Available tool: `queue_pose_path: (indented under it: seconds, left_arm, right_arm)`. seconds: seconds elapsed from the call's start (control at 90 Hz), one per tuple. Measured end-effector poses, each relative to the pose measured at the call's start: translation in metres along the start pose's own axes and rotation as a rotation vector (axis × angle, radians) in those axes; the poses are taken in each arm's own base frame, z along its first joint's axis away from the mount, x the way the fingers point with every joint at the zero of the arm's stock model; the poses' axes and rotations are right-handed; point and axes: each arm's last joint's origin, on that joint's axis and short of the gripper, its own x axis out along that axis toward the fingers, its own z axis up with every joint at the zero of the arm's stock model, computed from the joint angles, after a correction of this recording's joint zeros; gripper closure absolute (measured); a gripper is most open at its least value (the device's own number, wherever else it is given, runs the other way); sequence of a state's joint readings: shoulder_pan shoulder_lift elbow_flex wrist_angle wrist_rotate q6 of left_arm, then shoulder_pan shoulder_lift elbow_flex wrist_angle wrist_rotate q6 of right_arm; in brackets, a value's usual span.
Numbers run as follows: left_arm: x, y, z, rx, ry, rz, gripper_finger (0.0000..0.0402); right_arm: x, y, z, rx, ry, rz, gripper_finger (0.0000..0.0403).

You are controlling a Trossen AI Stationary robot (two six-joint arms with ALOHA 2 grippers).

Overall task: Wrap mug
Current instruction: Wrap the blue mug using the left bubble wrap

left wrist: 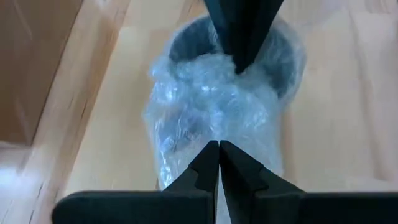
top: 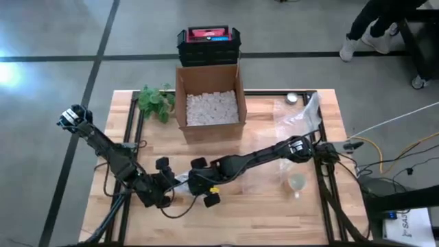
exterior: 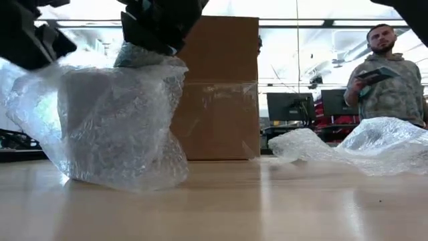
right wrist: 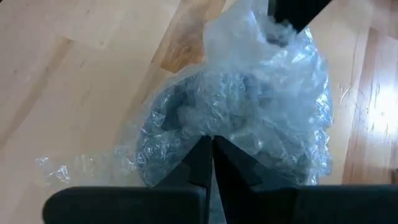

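Between both closed fingers (left wrist: 219, 163): mug (left wrist: 273, 53) under bubble wrap (left wrist: 211, 99).

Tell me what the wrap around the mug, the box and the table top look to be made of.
Wrap: clear plastic bubble film, glossy, with small air cells showing.
Mug: dark and smooth, perhaps ceramic; too covered to say.
Box: matt brown cardboard, open at the top.
Table top: pale wood in jointed strips, grain showing.
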State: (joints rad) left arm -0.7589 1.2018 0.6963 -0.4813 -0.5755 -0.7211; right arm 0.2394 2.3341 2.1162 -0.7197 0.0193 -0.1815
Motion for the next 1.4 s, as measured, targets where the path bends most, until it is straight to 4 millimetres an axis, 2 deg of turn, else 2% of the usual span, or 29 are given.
queue_pose_path:
  seconds: [0.778, 1.122, 1.4]
  left_arm:
    - [-0.002, -0.008, 0.012, 0.033, -0.109, -0.067, 0.0402]
    - [-0.015, -0.004, 0.022, 0.025, -0.130, -0.044, 0.0402]
    - [-0.002, -0.009, 0.019, 0.026, -0.150, -0.055, 0.0402]
  right_arm:
    - [0.000, 0.000, 0.000, -0.019, -0.001, -0.001, 0.0400]
    - [0.000, 0.000, 0.000, -0.040, 0.001, -0.001, 0.0400]
    - [0.000, 0.000, 0.001, -0.039, -0.001, -0.007, 0.0400]
